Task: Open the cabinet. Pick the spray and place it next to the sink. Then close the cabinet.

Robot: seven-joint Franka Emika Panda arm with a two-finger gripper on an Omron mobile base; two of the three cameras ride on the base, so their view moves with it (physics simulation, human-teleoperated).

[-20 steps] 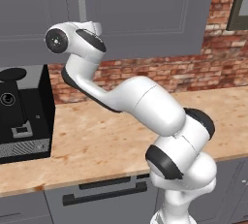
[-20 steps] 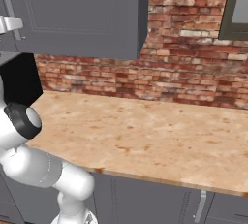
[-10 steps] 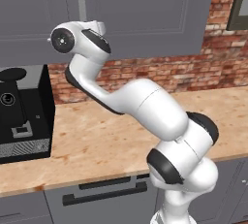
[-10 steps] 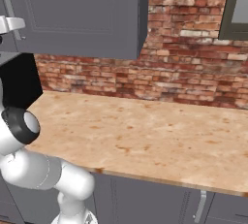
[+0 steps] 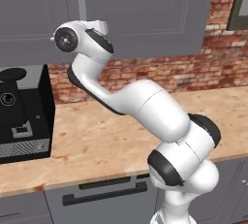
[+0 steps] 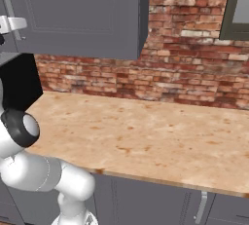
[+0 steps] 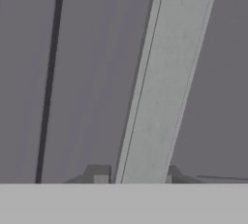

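Note:
The cabinet is a dark-grey wall door, and it is closed. Its vertical silver bar handle runs down the left side. My gripper is raised to that handle and shut on it, with a dark fingertip on either side of the bar. From the right base view, the white hand sits on the handle at the far left edge. The spray and the sink are out of view.
A black coffee machine stands on the wooden counter at the left, below the cabinet. A brick wall backs the counter. Grey drawer fronts with a black handle run under the counter edge. A dark window frame is at the upper right.
The jaws have closed onto the cabinet's handle. The arm has barely shifted and the door has stayed closed.

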